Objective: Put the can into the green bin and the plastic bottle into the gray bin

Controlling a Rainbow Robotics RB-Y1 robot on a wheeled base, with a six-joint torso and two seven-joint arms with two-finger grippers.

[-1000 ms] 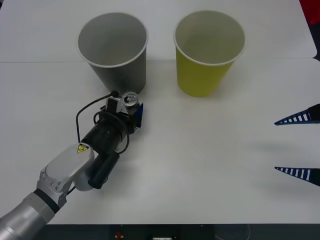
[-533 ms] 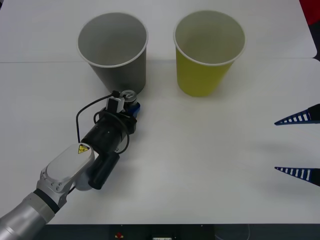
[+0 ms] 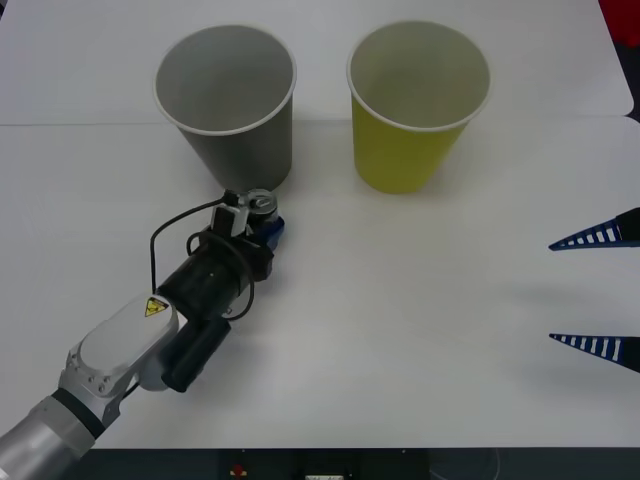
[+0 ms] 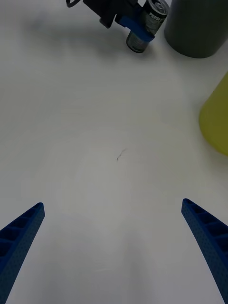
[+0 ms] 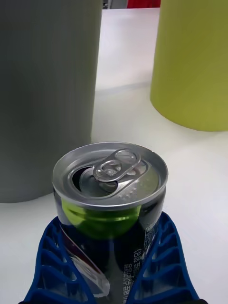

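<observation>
just in front of the gray bin [image 3: 226,100], on the white surface [image 3: 420,300]: the can [image 3: 261,206], upright, clamped between the blue ribbed fingers [image 5: 156,266] of the left pincer [image 3: 262,222]. pressed against both sides of the can in the left wrist view, pull-tab top uppermost and already open. cannot tell whether lifted clear of the surface or touching it. near the base of the gray bin, well apart from the green bin [image 3: 416,100] off to the robot's right.

off at the right edge of the front view: the right pincer [image 3: 596,290], idle, fingers spread wide, nothing between them.

as for progress: probably early. both bins apparently empty from above, nothing dropped in either. first half under way, with the can secured but not yet carried across and over the green rim. still to do, by this reading: lift, move right past the gray bin, release into the green one. no plastic bottle to be made out anywhere here, so second half not begun as far as can be judged.
</observation>
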